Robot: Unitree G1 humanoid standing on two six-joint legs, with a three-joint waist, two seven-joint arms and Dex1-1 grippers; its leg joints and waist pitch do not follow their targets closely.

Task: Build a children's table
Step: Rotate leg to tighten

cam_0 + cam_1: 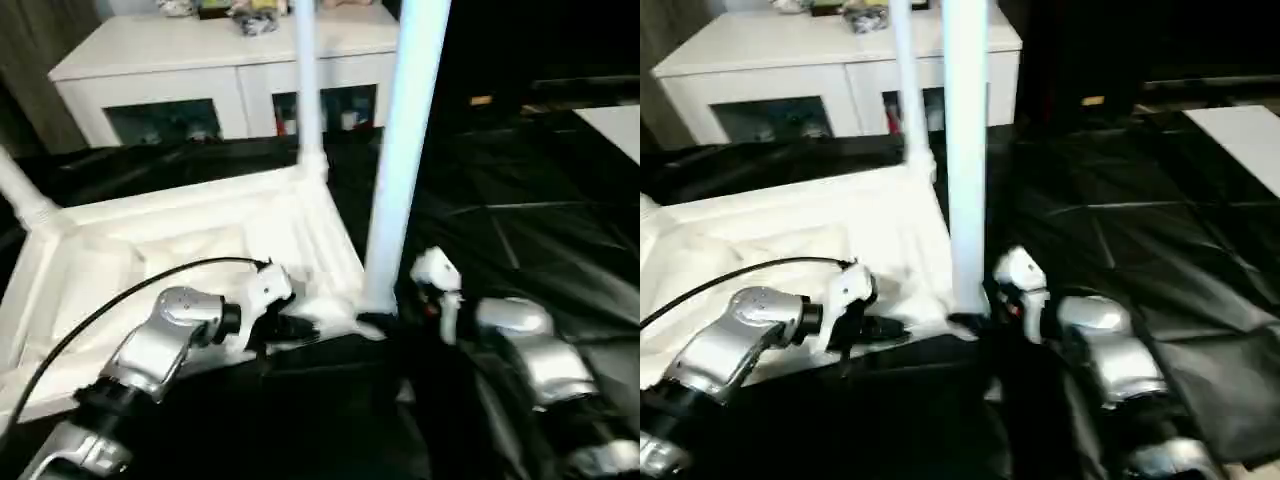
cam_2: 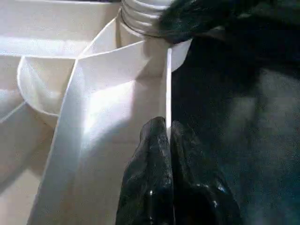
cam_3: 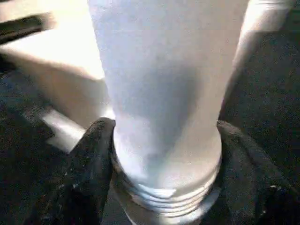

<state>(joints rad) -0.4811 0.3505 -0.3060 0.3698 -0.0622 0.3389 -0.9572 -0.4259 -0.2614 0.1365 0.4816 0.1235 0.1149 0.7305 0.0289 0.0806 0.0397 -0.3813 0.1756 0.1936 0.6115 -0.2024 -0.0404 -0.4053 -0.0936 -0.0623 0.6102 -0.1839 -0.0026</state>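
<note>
Because the children's table (image 1: pixel 190 250) lies upside down on the black sheet (image 1: pixel 520 240), its ribbed underside faces you and the legs can go in from above.

Head views, tabletop: it sits in front of the robot, toward its left, in front of the white cabinet (image 1: pixel 210 60).
Head views, near leg (image 1: pixel 405 150): it stands upright in the corner socket closest to the robot, so you can judge the threading is under way and not finished.
Head views, far leg (image 1: pixel 307 80): it stands upright at the far corner, and its upper end is cut off by the frame.
Head views, third leg (image 1: pixel 22 195): it leans out at the robot's far left, mostly cut off.
Head views, left gripper (image 1: pixel 300 325): it reaches in low at the near corner, likely to keep the top from turning.
Head views, right gripper (image 1: pixel 985 322): at the foot of the near leg, fingertips hard to make out against the dark sheet.
Left wrist view, rim (image 2: pixel 168 89): your left fingers (image 2: pixel 150 154) are pressed together on this thin side wall, pinching it just below the socket.
Right wrist view, thread (image 3: pixel 164 192): the two fingers (image 3: pixel 93 159) bracket the leg's base with several thread rings exposed; you can't tell whether both pads press on it.
Hidden: the fourth corner and how deep the thread sits.
</note>
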